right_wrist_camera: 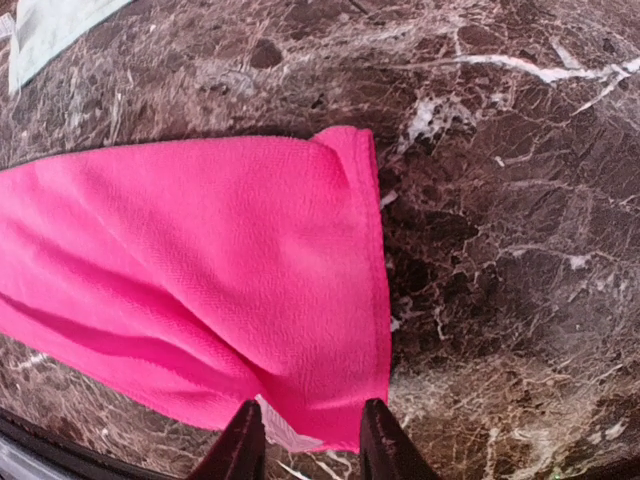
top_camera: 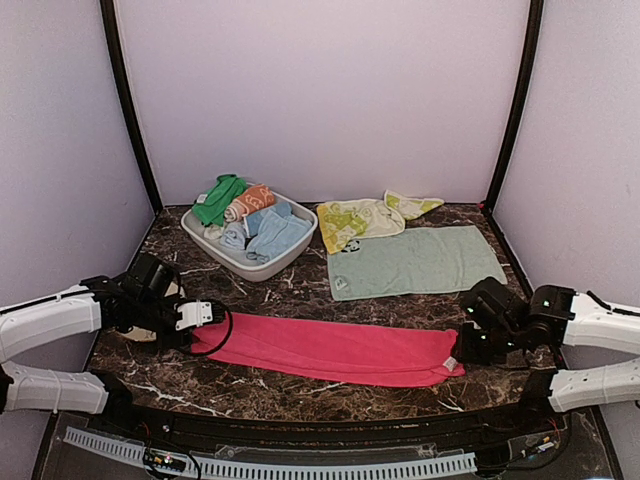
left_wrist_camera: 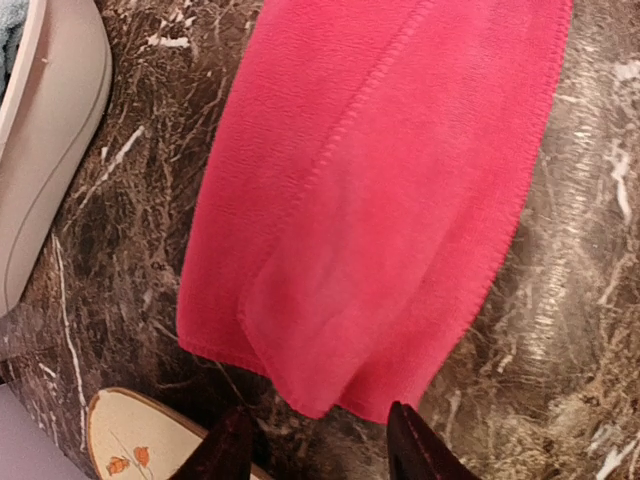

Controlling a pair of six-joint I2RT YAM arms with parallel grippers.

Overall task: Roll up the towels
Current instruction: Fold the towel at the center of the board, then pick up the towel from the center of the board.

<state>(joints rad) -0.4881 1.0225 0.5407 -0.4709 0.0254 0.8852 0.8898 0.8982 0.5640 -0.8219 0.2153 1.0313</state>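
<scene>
Top external: left tool point(top_camera: 210, 318) & right tool point(top_camera: 462, 350) both released at opp. ends of hot-pink towel point(top_camera: 330, 348).

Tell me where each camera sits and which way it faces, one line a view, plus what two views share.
Top external: above and behind the arms, facing down and forward over the table; both arms, left gripper and right gripper show.
Left wrist: on the left arm, facing down at the pink towel's left end; its fingertips show.
Right wrist: on the right arm, facing down at that towel's right end; its fingertips show.
Shared: both wrist views show the pink towel.
</scene>
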